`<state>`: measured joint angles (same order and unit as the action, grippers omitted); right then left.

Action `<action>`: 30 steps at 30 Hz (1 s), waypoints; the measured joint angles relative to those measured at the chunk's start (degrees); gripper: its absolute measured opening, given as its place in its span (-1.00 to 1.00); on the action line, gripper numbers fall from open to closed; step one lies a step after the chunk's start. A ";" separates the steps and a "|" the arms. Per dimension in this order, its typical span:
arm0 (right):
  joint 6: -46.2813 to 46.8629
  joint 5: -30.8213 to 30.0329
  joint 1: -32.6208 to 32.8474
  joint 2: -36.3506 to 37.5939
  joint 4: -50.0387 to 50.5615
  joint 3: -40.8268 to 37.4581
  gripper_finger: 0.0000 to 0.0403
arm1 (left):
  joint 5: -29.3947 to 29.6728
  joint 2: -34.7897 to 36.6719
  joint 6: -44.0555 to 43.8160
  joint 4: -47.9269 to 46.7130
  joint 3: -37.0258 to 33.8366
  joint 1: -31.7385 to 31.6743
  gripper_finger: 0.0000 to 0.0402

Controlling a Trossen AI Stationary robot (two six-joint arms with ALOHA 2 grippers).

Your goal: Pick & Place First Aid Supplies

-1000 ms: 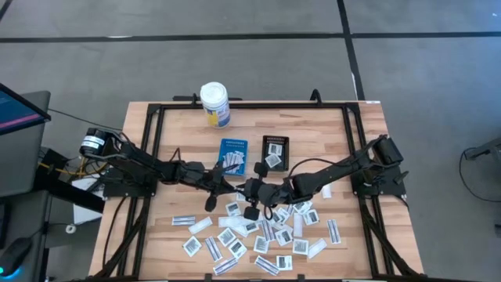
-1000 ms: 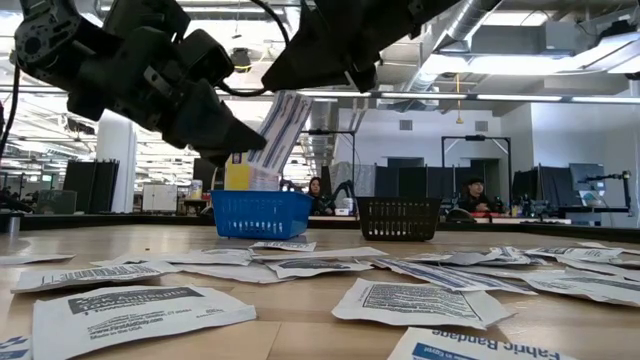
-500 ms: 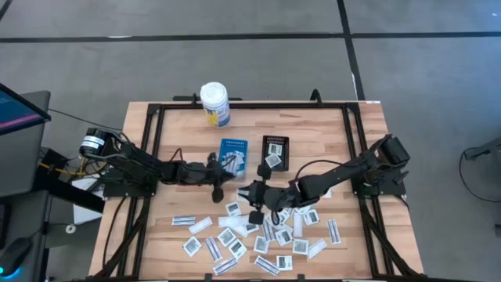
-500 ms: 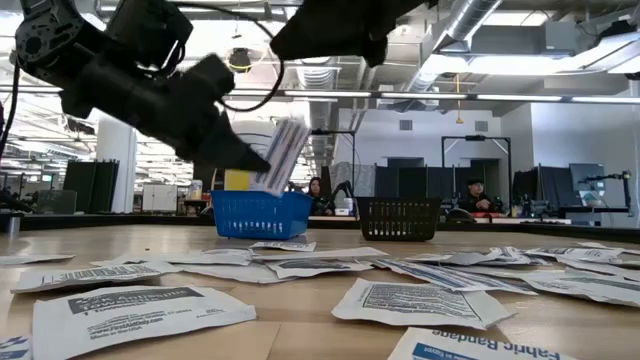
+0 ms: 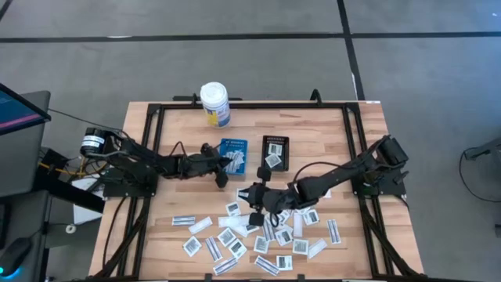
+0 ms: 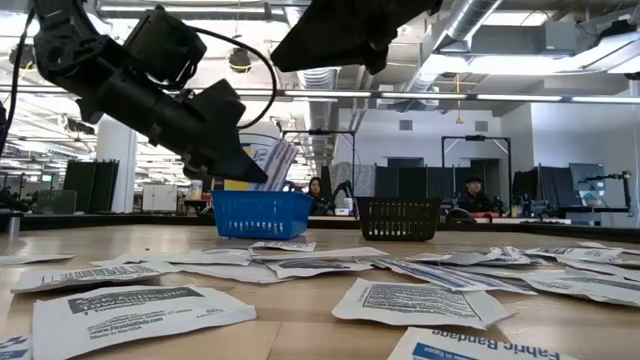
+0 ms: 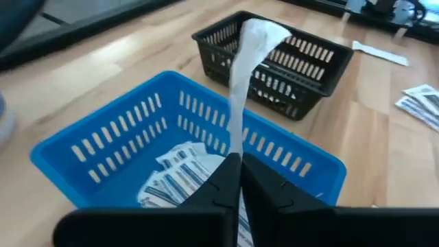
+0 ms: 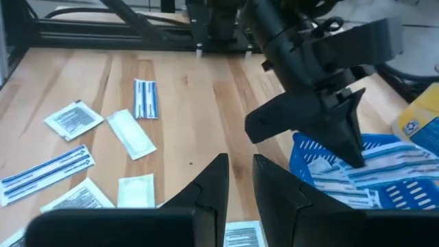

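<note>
Strip packet (image 7: 241, 103) base between fingers

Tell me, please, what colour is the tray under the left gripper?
Blue tray, clearest in the left wrist view.

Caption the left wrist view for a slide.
Left pincer shut on a narrow white strip packet, held over the blue basket; black basket behind.
</note>
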<state>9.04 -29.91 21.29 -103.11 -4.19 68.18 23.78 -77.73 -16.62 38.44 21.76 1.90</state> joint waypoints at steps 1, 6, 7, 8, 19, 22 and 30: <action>0.00 0.02 0.01 0.00 0.15 0.00 -0.70 | -1.32 0.00 -0.33 -0.06 0.00 -0.42 -0.89; 0.01 -0.02 0.00 0.00 0.75 0.00 -0.70 | -8.01 0.00 -0.41 -0.07 0.00 -2.79 -0.72; 0.01 -0.03 -0.03 0.00 0.76 0.00 -0.70 | -8.21 0.00 -0.39 -0.07 0.00 -3.10 -0.69; 0.01 -0.04 -0.06 0.00 0.77 0.00 -0.70 | -8.24 0.00 -0.39 -0.07 0.00 -3.41 -0.65; 2.40 -0.41 -3.09 -0.28 10.91 -1.07 -0.70 | -18.81 11.47 0.89 1.02 0.04 0.01 -0.56; -3.09 -1.51 -3.99 -0.38 5.82 -4.22 -0.70 | -19.52 13.77 1.66 1.02 0.04 2.64 -0.57; -15.84 -1.19 -5.43 -0.33 -10.65 -6.81 -0.70 | -15.61 10.25 3.21 5.92 0.04 12.39 -0.67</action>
<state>-6.81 -31.10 15.87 -103.44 -14.85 61.37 8.17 -67.49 -13.41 44.36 21.80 14.30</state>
